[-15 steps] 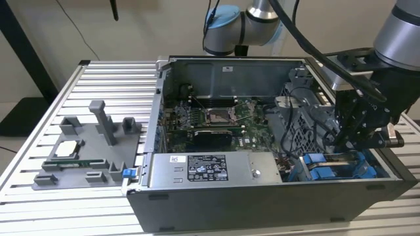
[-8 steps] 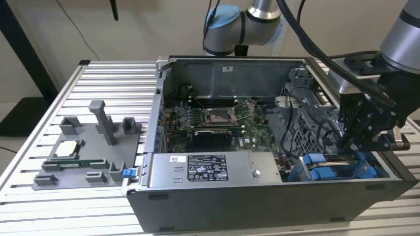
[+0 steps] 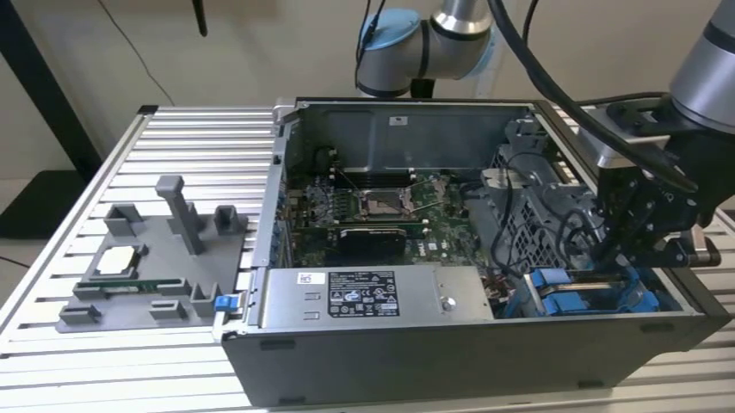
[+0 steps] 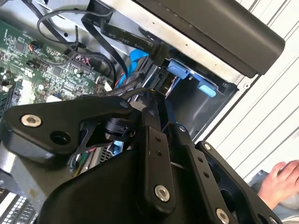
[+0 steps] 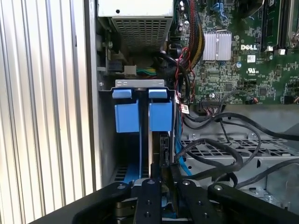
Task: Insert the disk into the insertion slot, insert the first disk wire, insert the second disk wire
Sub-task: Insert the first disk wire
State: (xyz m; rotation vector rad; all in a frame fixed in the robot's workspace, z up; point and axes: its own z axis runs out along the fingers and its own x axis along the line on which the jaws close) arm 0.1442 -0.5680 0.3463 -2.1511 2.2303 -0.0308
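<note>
The insertion slot (image 5: 140, 84) is a grey metal bay in the corner of the open computer case (image 3: 379, 353). Two blue carrier tabs stand side by side in it. The disk (image 5: 160, 116) sits in the slot edge-on behind the tab nearer the motherboard, its silver body mostly hidden. My gripper (image 5: 163, 161) reaches down along that carrier, fingers close together on a black disk wire plug (image 5: 164, 147). In the second wrist view the gripper (image 4: 156, 95) points at a black flat wire plug (image 4: 157, 52) beside the blue tabs (image 4: 180, 69). In the exterior view the gripper (image 3: 614, 262) hangs low over the bay (image 3: 580, 297).
A silver power supply box (image 3: 367, 297) fills the case's front beside the bay. Loose black cables (image 5: 219, 149) loop over a perforated cage next to the gripper. A grey fixture (image 3: 150, 267) with parts stands on the slatted table. A person's hand (image 4: 280, 179) rests outside the case.
</note>
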